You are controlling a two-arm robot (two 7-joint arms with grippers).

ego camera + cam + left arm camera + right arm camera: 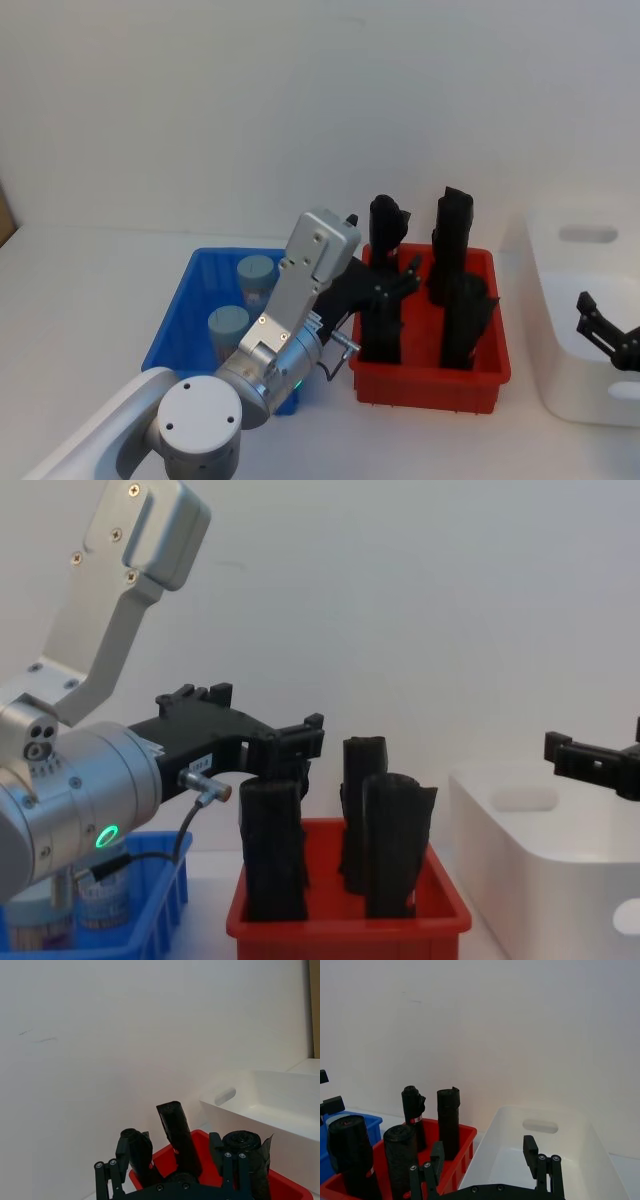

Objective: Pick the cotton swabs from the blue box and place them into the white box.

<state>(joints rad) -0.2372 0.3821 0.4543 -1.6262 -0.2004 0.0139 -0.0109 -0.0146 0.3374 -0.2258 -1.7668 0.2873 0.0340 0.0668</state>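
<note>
Two cotton swabs jars (255,273) (227,324) with grey-blue tops stand in the blue box (172,318) at the left; the chest view shows them low at the left (98,900). My left gripper (396,280) (170,1160) (295,742) hangs open and holds nothing, above the near left part of the red bin, to the right of the blue box. Over the white box (560,330) (540,1160) at the right hovers my right gripper (600,322) (485,1155) (578,756), open and holding nothing.
Between the two boxes stands a red bin (430,380) (340,915) holding several upright black rolls (452,240) that rise well above its rim. A pale wall closes off the back of the white table.
</note>
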